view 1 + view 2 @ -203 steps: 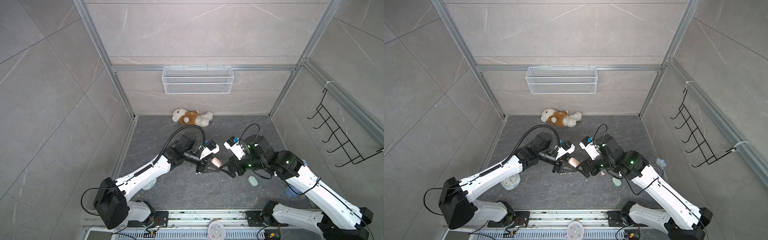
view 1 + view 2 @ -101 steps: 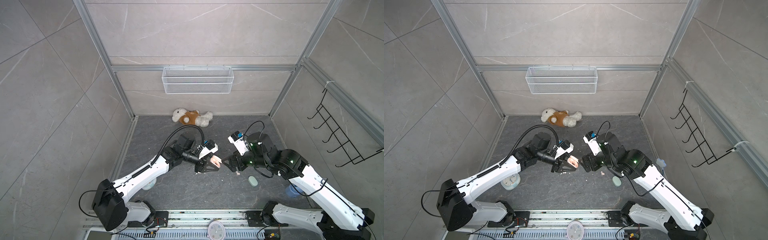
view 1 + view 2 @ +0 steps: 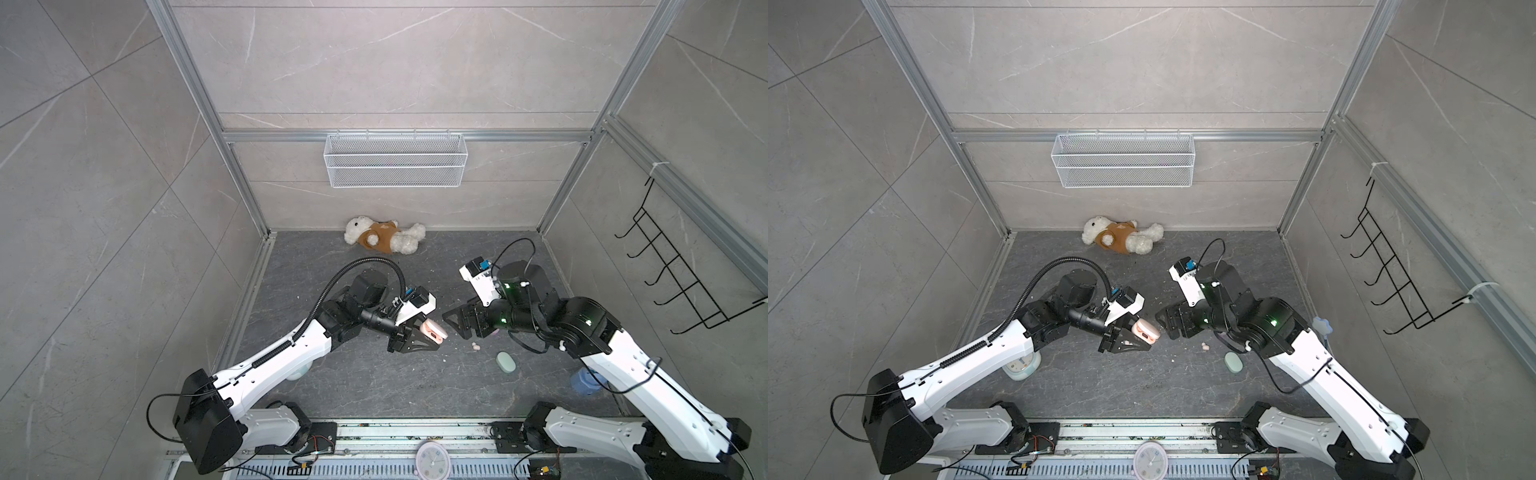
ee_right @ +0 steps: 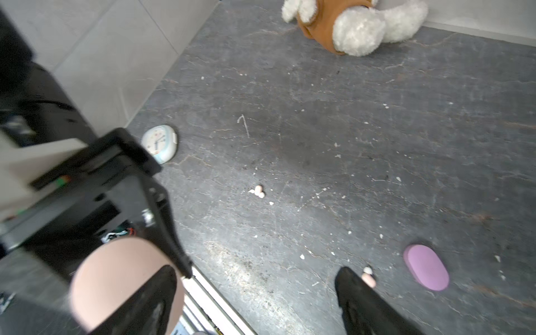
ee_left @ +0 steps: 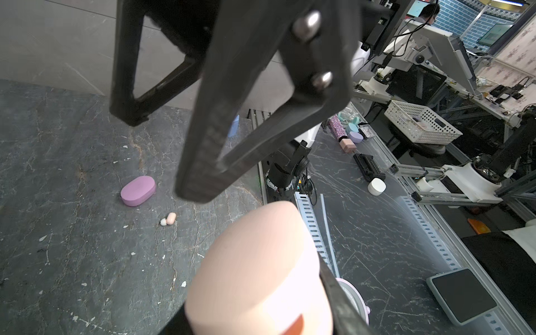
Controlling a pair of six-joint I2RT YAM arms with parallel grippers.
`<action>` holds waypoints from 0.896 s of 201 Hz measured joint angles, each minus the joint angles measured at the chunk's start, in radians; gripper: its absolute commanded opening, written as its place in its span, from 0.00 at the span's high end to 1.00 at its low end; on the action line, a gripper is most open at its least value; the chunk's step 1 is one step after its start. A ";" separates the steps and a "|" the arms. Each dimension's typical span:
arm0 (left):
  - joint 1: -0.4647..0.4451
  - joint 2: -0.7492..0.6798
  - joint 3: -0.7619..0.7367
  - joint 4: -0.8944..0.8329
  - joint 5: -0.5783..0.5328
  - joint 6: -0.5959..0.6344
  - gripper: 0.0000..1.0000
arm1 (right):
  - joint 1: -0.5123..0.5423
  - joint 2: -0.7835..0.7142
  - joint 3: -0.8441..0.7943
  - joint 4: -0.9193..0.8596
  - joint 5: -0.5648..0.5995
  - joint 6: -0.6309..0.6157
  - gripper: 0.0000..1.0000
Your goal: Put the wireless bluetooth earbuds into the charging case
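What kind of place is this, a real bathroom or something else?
Probably a robot lab cell mocked up as a tiled room. Tile panels sit in an aluminium frame, a wire basket and hook rack hang on the walls, and the left wrist view shows more robot rigs outside.

No words or numbers can be read anywhere. The small clock (image 4: 159, 143) on the floor shows hands, but its marks are too blurry to read. The screen (image 5: 496, 32) far behind is too small to read.
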 measured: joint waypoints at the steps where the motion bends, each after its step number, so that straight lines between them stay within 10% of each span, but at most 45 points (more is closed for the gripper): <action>1: 0.000 0.000 0.000 0.000 0.000 0.000 0.70 | 0.000 -0.004 0.000 0.001 -0.005 0.000 0.12; 77: 0.000 0.000 -0.008 0.008 -0.006 0.000 0.71 | 0.071 -0.039 -0.017 0.033 -0.151 -0.019 0.14; 180: 0.001 -0.006 -0.018 0.022 -0.012 -0.018 0.72 | 0.083 0.043 -0.008 0.000 0.011 -0.018 0.09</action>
